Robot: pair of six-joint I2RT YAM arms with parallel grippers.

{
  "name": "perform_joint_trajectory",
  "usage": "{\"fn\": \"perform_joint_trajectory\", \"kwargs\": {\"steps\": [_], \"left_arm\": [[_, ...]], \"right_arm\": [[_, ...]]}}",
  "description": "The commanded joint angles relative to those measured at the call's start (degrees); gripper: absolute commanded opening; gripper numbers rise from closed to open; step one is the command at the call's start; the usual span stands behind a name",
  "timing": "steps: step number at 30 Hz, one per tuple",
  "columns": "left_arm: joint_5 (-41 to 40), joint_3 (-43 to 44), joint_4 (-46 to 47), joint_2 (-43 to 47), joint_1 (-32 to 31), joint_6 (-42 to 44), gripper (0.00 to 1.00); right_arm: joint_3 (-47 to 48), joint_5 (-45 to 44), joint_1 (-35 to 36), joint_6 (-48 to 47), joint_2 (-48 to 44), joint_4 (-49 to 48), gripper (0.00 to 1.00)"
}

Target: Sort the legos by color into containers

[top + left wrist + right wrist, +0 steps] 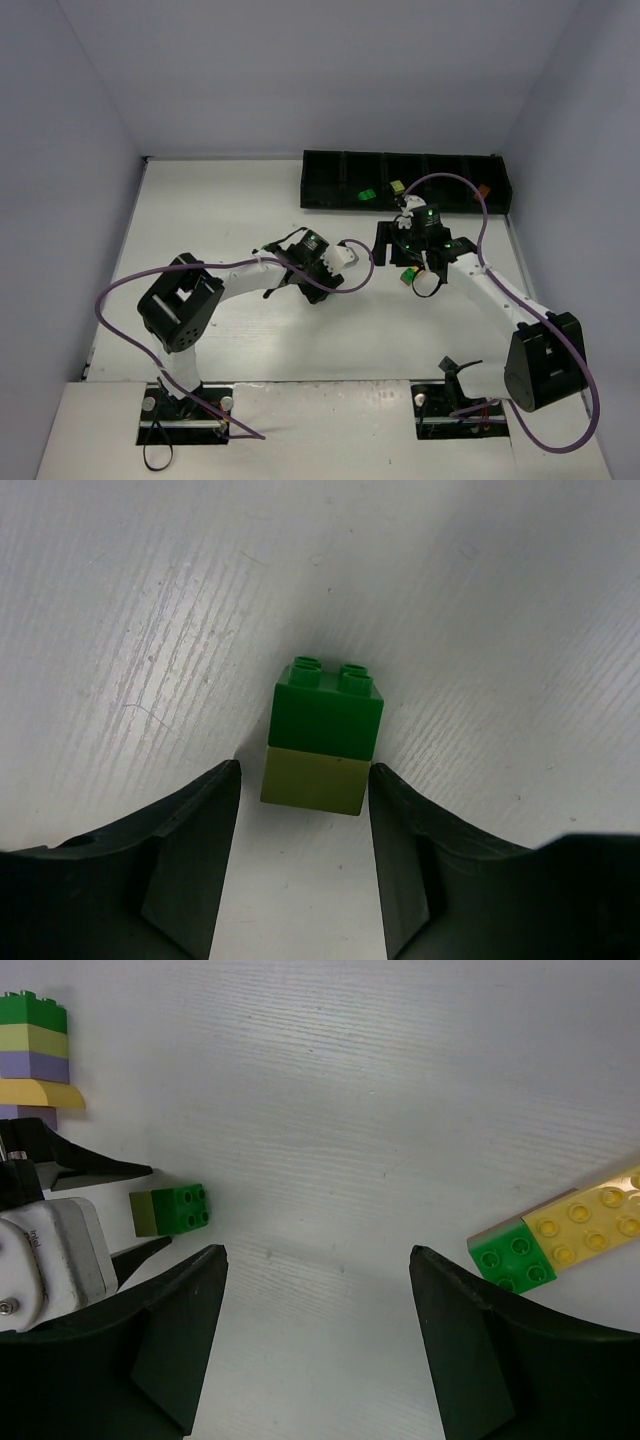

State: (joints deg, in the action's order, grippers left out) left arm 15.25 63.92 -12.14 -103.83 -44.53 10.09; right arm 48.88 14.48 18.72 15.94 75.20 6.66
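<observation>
Straddling the green-on-lime lego stack point(320, 745) on the tabletop point(150, 630) with my left pincer point(305, 770), jaws partway open, not clamped yet. My right pincer point(317, 1252) hangs half open, empty, green-yellow lego piece point(560, 1245) just beside it.

A white table point(230, 200) fills the floor of the scene, its surface finely ridged and lightly scuffed. Plain pale walls rise from its edges: left wall point(50, 200), back wall point(320, 70), right wall point(590, 180). A paler board point(320, 430) lies along its near edge.
</observation>
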Motion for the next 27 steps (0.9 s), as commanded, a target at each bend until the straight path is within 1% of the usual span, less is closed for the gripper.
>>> {"fn": "perform_joint_trajectory", "kwargs": {"steps": [1, 2, 5, 11, 15, 16, 19, 21, 22, 24, 25, 27], "left_arm": [[1.0, 2.4, 2.1, 1.5, -0.2, 0.9, 0.48], [0.9, 2.3, 2.2, 1.5, -0.2, 0.9, 0.51], [0.9, 2.3, 2.3, 1.6, -0.2, 1.0, 0.52], [1.4, 2.3, 2.5, 1.4, -0.2, 1.4, 0.52], [2.2, 1.8, 3.4, 1.2, -0.2, 1.1, 0.39], [2.3, 1.8, 3.5, 1.1, -0.2, 1.1, 0.32], [2.7, 1.8, 3.4, 1.3, -0.2, 0.9, 0.20], [3.0, 1.0, 4.5, 2.7, -0.2, 0.1, 0.18], [3.1, 0.5, 5.2, 4.4, -0.1, -0.2, 0.15], [2.9, -1.1, 7.6, 6.5, 0.0, -1.2, 0.15], [2.8, -1.6, 8.4, 9.0, 0.0, -1.5, 0.14], [2.2, -3.5, 11.0, 11.6, 0.0, -2.3, 0.12]], "right_arm": [[0.2, 1.2, -0.4, -1.1, -0.7, -2.7, 0.70], [0.2, 1.1, -0.4, -1.0, -0.7, -2.7, 0.70], [0.2, 1.4, -0.4, -1.1, -0.5, -2.7, 0.70], [0.0, 1.4, -0.4, -1.2, -0.1, -2.9, 0.70], [-0.2, 1.6, -0.4, -1.4, -0.1, -3.0, 0.70], [-0.2, 1.6, -0.4, -1.4, -0.1, -3.0, 0.70], [-0.2, 2.0, -0.4, -1.4, -0.1, -2.9, 0.70], [0.0, 2.5, -0.4, -1.2, -0.4, -2.9, 0.70], [0.2, 3.4, -0.4, -1.0, -0.5, -2.9, 0.70], [0.9, 4.9, -0.4, -0.4, -0.7, -2.9, 0.70], [1.3, 5.8, -0.4, -0.2, -0.6, -2.9, 0.70], [2.4, 9.4, -0.4, 0.3, -0.3, -2.9, 0.71]]}}
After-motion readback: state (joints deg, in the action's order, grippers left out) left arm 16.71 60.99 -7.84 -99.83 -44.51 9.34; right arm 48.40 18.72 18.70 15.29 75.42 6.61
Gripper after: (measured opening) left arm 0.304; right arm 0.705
